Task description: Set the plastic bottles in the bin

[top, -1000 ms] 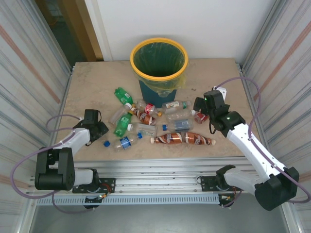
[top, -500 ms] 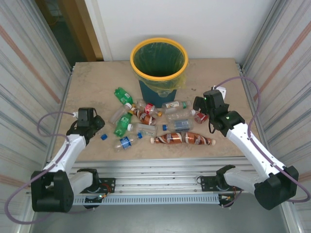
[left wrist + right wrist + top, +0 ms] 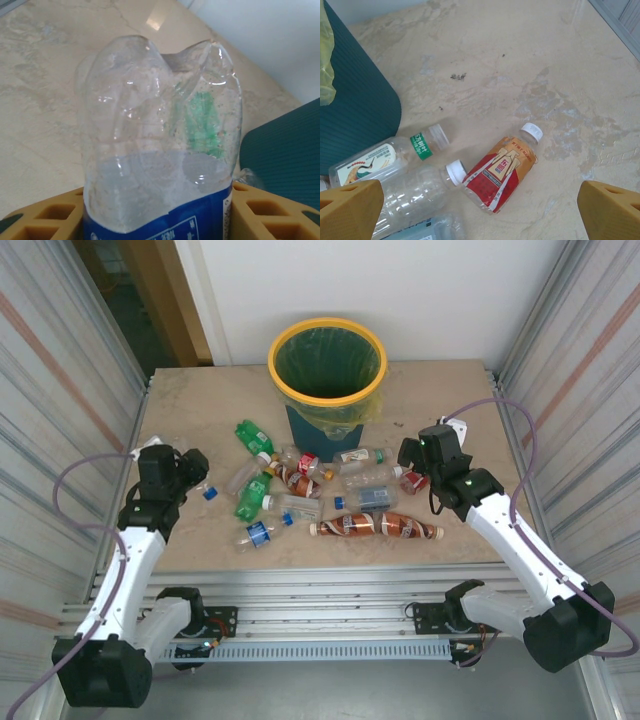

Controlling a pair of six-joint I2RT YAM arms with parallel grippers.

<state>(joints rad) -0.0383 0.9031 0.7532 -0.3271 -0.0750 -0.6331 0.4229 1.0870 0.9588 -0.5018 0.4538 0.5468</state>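
From above we count one bin [image 3: 326, 324] at the far side of the counter [image 3: 190, 405] and about thirteen plastic bottles [image 3: 345, 527] strewn before it. A fourteenth, the clear bottle [image 3: 210, 492], has risen off the counter since a second ago, carried by the left gripper [image 3: 198, 476]. Left wrist: its fingers [image 3: 50, 220] clamp that blue-labelled bottle. Right wrist: the right gripper [image 3: 480, 207] stays put, fingers wide, above four bottles beside the bin.

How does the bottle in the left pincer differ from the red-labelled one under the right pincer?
The blue-labelled bottle is clamped in the left pincer; the red-labelled bottle lies loose on the table beneath the open right pincer. Labels: blue on the clamped bottle, red and orange on the loose one. Both are clear plastic.
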